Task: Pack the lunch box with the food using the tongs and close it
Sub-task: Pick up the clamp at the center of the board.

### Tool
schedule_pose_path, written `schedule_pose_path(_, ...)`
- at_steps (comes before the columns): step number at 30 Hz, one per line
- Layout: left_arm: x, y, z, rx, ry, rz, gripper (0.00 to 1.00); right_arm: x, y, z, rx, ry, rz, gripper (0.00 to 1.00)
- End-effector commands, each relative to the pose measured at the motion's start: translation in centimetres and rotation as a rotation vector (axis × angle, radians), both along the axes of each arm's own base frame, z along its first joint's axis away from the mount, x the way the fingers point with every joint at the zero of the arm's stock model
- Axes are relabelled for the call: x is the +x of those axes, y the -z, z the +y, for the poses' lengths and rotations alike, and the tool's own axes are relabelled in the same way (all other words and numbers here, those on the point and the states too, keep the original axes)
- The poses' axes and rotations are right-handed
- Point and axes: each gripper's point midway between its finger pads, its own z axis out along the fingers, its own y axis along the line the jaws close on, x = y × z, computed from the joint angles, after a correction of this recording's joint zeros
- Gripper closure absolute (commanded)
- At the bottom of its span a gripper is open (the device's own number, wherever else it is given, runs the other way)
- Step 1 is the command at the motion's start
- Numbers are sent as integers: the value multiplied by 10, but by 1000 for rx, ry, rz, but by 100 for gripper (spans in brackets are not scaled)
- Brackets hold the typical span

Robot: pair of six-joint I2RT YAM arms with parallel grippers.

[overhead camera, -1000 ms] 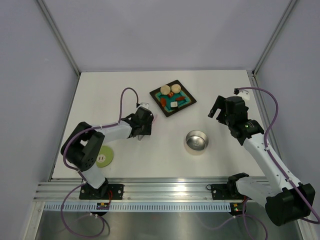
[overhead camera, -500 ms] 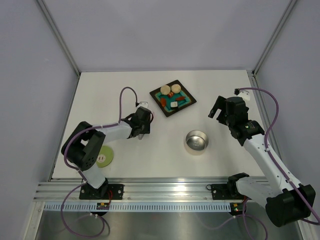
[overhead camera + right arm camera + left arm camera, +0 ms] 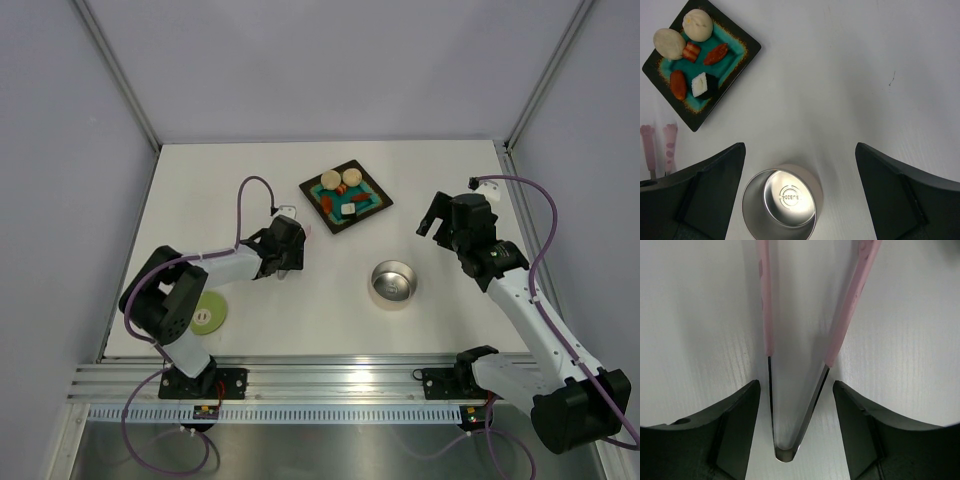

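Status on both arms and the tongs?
Left gripper open, straddling the tongs, not gripping. Right gripper open above the empty lunch box. Food on the tray, lid off. Nothing in the way.

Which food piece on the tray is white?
The small block, white with one dark side, near the tray's lower edge in the right wrist view. The rest are two beige balls and red-orange bits.

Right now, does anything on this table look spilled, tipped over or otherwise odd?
Nothing stands out. The food sits in the teal tray, the steel tin stands upright and empty, its green lid lies flat, and the tongs lie inside the open left pincer.
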Motion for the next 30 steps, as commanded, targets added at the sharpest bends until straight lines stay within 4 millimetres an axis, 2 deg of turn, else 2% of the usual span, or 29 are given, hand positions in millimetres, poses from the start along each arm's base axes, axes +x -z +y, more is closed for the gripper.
schedule_pose_path(1, -13, 15, 1, -5, 10, 56, 37, 1, -8, -2, 10, 18, -32, 1)
schedule_pose_path(2, -14, 17, 0, -5, 12, 61, 39, 1, -9, -3, 10, 19, -34, 1)
schedule_pose_path(7, -13, 15, -3, -7, 22, 71, 75, 0, -8, -3, 8, 22, -33, 1)
schedule_pose_path(10, -7, -1, -1, 18, 35, 44, 88, 0, -9, -4, 4, 20, -33, 1)
schedule_pose_path(12, 3, -25, -4, 22, 54, -4, 90, 0, -9, -5, 2, 23, -35, 0)
schedule_pose_path(14, 5, -41, -3, 31, 67, -17, 91, -1, -9, -5, 0, 22, -34, 1)
schedule_pose_path(15, 13, -60, -9, 17, 84, -50, 92, -1, -9, -5, 2, 23, -35, 1)
schedule_pose_path(17, 11, -72, -11, 26, 116, -33, 96, -1, -10, -4, 5, 22, -41, 0)
schedule_pose_path(18, 18, -88, -17, 25, 138, -55, 98, 0, -11, -3, 9, 19, -40, 0)
schedule_pose_path(24, 19, -121, -25, 42, 227, -31, 95, -2, -27, -5, 6, 16, -67, 1)
schedule_pose_path(25, 21, -132, -29, 31, 237, -41, 96, -1, -29, -5, 5, 16, -73, 1)
schedule_pose_path(27, 22, -134, -37, 15, 273, -19, 95, -1, -33, -5, 4, 16, -84, 1)
schedule_pose_path(28, 25, -145, -43, 0, 285, -22, 95, -1, -34, -6, 3, 16, -85, 0)
schedule_pose_path(30, 26, -138, -50, 1, 307, 26, 92, 0, -35, -5, 4, 15, -85, 0)
